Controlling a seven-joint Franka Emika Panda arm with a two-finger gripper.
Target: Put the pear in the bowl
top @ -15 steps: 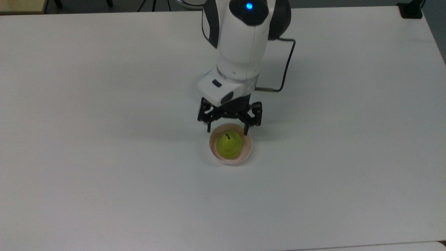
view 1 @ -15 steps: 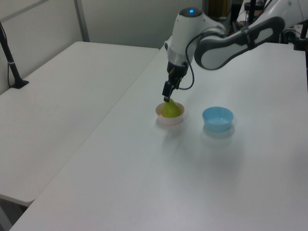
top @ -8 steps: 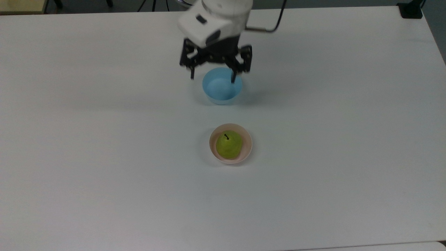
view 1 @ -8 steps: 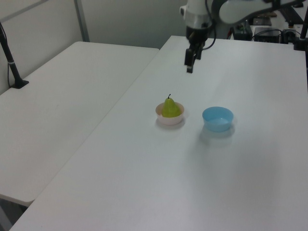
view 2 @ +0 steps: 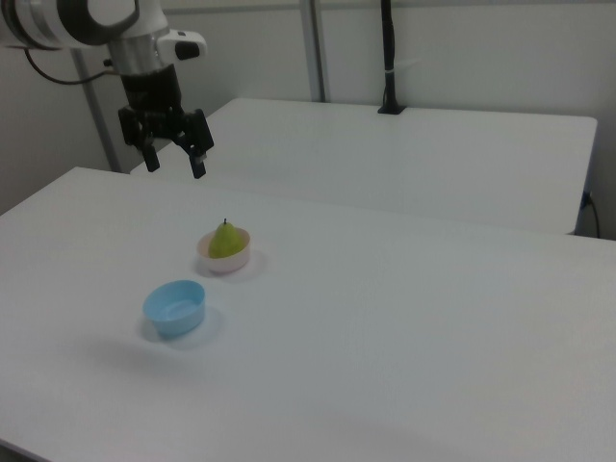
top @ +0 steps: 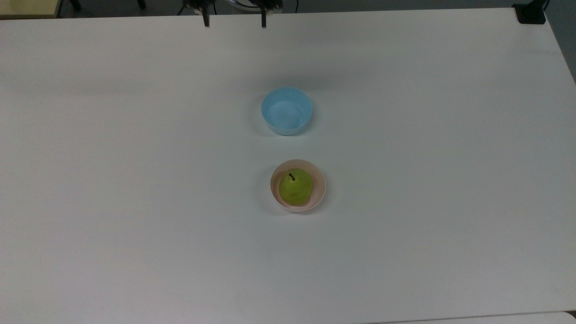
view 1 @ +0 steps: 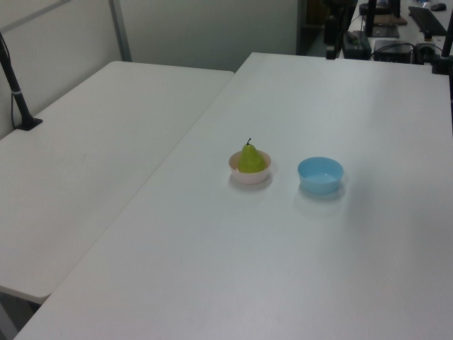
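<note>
Right view: the gripper (view 2: 176, 162) hangs high above the white table (view 2: 404, 318), fingers spread wide and holding nothing, well apart from both bowls. The pear (view 2: 225, 241) sits upright, stem up, inside the pale pink bowl (view 2: 224, 258). Near it stands the light blue bowl (view 2: 175, 308), nearer the right view's lower left.

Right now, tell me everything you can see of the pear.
The pear is a small yellow-green fruit with a smooth skin and a short dark stem. It sits upright in the pale pink bowl, stem up, its top rising above the rim, with nothing else touching it. The bowl stands near the middle of the white table, apart from the light blue bowl. The gripper hangs open in the air, well clear of the pear.
</note>
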